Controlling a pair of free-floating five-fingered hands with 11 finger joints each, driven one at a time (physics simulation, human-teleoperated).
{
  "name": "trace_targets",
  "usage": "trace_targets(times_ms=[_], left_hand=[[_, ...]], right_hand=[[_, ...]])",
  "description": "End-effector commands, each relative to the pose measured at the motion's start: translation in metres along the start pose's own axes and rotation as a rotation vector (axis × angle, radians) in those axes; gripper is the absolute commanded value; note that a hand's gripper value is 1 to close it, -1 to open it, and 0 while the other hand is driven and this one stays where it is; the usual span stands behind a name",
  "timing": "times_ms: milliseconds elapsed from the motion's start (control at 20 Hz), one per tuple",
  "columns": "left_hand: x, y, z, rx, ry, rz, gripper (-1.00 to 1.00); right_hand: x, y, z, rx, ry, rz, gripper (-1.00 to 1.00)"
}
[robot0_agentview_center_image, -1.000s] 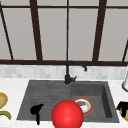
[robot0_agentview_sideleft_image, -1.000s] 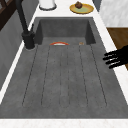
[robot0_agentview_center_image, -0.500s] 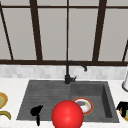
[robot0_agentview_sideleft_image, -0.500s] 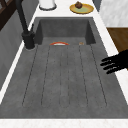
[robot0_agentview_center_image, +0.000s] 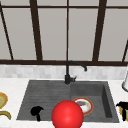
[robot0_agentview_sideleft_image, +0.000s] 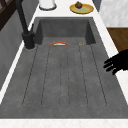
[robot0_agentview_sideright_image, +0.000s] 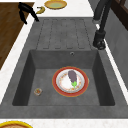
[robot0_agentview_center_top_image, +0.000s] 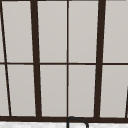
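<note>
Two black hands hang at the sink's front edge, holding nothing.

Front view: left hand over the drainboard's near corner, fingers pointing down, relaxed; a red ball just right of them, hiding part of the plate in the basin; right hand over the counter past the sink's right rim, its fingers too dark to read. Left side view: left hand, fingers spread towards the bare ribbed drainboard; faucet well beyond. Right side view: plate carries an eggplant; a small cup beside it.
</note>
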Motion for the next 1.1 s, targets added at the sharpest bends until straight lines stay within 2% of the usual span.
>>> trace_targets(times_ms=[0, 50, 150, 400, 500, 700, 1050], left_hand=[[0.0, 0.0, 0.0, 0.0, 0.0, 0.0, 0.0], [0.0, 0.0, 0.0, 0.001, 0.001, -0.002, 0.0], [0.0, 0.0, 0.0, 0.003, 0.002, -0.005, 0.0], [0.0, 0.0, 0.0, 0.006, 0.004, -0.01, 0.0], [-0.001, 0.0, 0.0, 0.007, 0.005, -0.011, 0.0], [-0.001, 0.0, 0.0, 0.008, 0.006, -0.013, 0.0], [-0.001, 0.0, 0.0, 0.009, 0.007, -0.015, 0.0]], right_hand=[[0.016, -0.007, -0.012, -0.034, -0.022, 0.043, -1.0], [0.014, -0.01, -0.017, 0.006, -0.037, 0.034, -1.0], [0.024, -0.011, -0.023, -0.004, -0.029, 0.031, -1.0], [0.041, -0.012, -0.034, -0.108, -0.041, 0.035, -1.0], [0.045, -0.013, -0.036, -0.171, -0.055, 0.037, -1.0], [0.055, -0.016, -0.042, -0.266, -0.101, 0.012, -1.0], [0.076, -0.019, -0.053, -0.399, -0.178, 0.045, -1.0]])
